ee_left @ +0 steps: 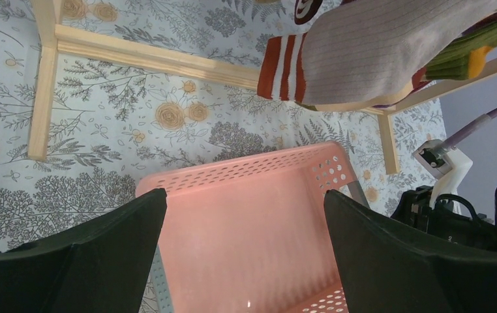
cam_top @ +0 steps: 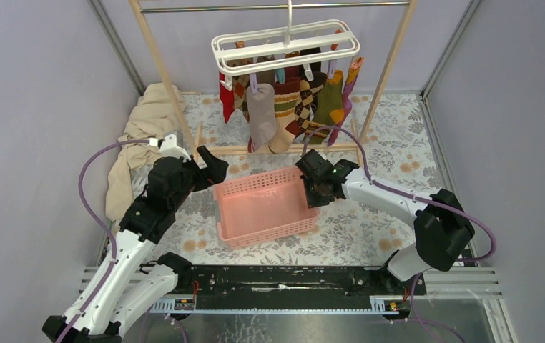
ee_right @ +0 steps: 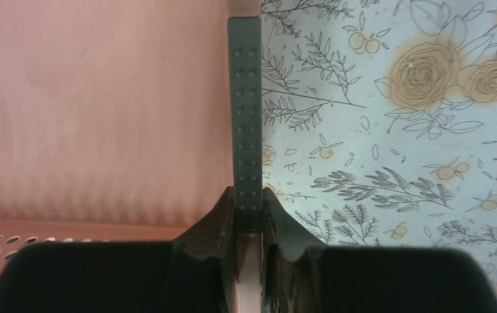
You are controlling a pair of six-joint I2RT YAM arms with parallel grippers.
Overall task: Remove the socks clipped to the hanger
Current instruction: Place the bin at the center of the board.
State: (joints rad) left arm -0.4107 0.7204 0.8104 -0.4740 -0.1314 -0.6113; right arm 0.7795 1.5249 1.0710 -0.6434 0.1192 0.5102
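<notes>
Currently right end effector (ee_right: 249,203) clamps pink basket (cam_top: 264,176) wall — left end effector (ee_left: 244,202) gapes near it.

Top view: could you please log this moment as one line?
right gripper shut on basket rim | left gripper open | socks clipped on hanger

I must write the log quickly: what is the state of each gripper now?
Left gripper: open, holding nothing.
Right gripper: closed on the rim of the pink basket.
</notes>
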